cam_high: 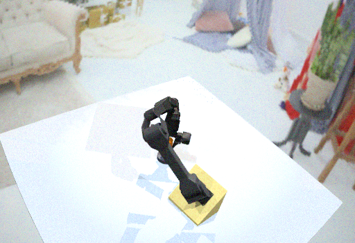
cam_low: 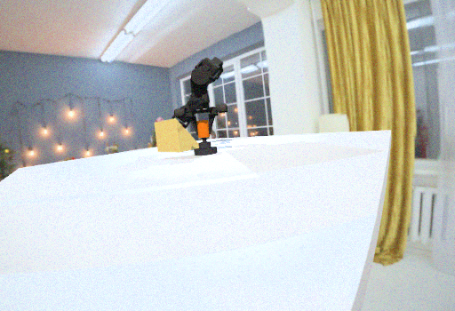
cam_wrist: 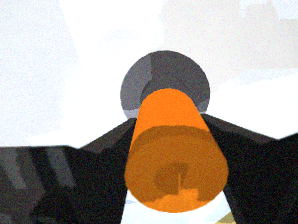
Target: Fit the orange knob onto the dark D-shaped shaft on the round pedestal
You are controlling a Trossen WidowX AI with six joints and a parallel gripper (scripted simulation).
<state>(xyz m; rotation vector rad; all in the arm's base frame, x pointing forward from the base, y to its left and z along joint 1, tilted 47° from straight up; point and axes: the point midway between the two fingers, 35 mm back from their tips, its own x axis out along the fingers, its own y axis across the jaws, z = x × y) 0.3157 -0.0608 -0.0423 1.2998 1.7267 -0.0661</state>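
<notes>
The orange knob (cam_high: 170, 141) (cam_low: 203, 130) (cam_wrist: 169, 107) is upright between the fingers of my gripper (cam_low: 203, 125) (cam_wrist: 168, 122), which is shut on it. The round dark pedestal (cam_high: 161, 159) (cam_low: 205, 150) (cam_wrist: 175, 62) stands on the table under the knob. In the exterior view a short dark length shows between the knob's lower end and the pedestal's wide base, so the knob is above that base. The wrist view looks down on the knob's top and hides the shaft. Whether the shaft's tip is inside the hole, and how the flats lie, cannot be seen.
A yellow wedge-shaped block (cam_high: 208, 185) (cam_low: 171, 136) sits under the arm's base, close to the pedestal. The arm (cam_high: 175, 162) reaches from it over the pedestal. The white table (cam_high: 277, 185) (cam_low: 267, 219) carries bluish shadows and pale patches.
</notes>
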